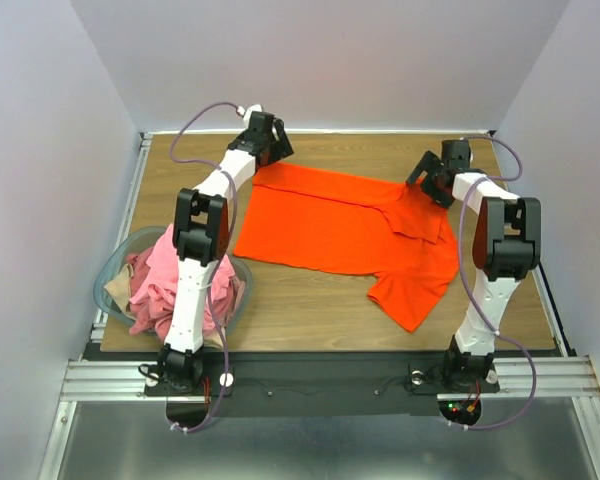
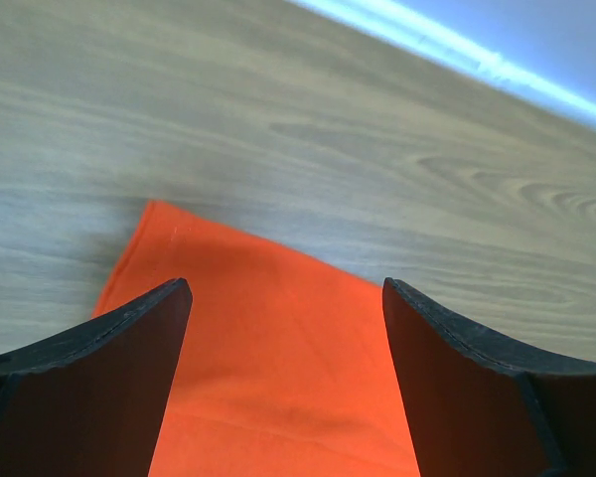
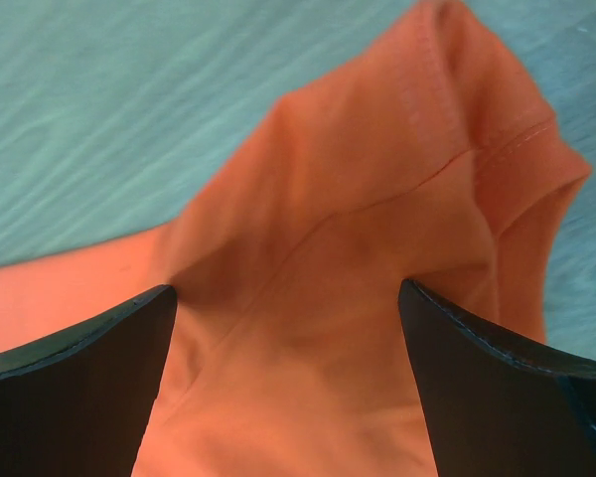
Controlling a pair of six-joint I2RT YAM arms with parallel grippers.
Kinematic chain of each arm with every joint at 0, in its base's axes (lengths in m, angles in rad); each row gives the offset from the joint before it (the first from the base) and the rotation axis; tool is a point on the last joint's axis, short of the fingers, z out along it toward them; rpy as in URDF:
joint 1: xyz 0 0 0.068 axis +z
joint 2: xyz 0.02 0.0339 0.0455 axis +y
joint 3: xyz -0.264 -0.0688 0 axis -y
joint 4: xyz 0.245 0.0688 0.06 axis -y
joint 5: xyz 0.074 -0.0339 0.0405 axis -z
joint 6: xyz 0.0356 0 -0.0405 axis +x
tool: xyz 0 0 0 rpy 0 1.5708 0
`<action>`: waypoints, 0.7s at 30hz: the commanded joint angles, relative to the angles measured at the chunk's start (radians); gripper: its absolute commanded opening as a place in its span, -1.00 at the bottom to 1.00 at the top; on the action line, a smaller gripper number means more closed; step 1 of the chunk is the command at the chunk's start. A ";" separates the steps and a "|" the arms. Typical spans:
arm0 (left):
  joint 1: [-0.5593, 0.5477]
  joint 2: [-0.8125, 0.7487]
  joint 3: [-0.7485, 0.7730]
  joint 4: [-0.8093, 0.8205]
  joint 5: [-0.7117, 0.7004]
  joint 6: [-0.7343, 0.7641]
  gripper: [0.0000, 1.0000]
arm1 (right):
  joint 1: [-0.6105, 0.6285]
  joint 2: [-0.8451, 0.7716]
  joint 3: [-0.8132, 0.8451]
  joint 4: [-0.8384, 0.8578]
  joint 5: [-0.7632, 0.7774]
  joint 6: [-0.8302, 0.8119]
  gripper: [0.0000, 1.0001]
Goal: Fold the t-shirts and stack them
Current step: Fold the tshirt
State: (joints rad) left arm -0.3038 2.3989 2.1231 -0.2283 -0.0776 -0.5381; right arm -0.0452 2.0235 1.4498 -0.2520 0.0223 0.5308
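Note:
The orange-red t-shirt [image 1: 340,225] lies spread across the middle of the table, its sleeve end at the right partly folded over. My left gripper [image 1: 272,150] is open above the shirt's far left corner; in the left wrist view [image 2: 286,288] that corner [image 2: 268,328] lies flat between the fingers. My right gripper [image 1: 427,182] is open over the bunched sleeve and shoulder at the far right; in the right wrist view [image 3: 286,293] rumpled orange cloth [image 3: 358,248] fills the gap. Pink and beige shirts [image 1: 170,285] lie heaped in the basket.
A clear bluish plastic basket [image 1: 115,265] stands at the table's left near edge, under the left arm. White walls close in the table on three sides. Bare wood table [image 1: 310,310] shows in front of the shirt.

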 commanded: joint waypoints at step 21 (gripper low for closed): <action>-0.023 -0.104 -0.276 -0.069 -0.070 -0.186 0.80 | -0.124 0.225 0.237 -0.013 -0.044 -0.090 1.00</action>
State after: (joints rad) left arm -0.3141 2.3264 1.8668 -0.2085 -0.1074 -0.7048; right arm -0.1417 2.2063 1.6600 -0.2306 -0.0040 0.4934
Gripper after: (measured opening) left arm 0.898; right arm 0.996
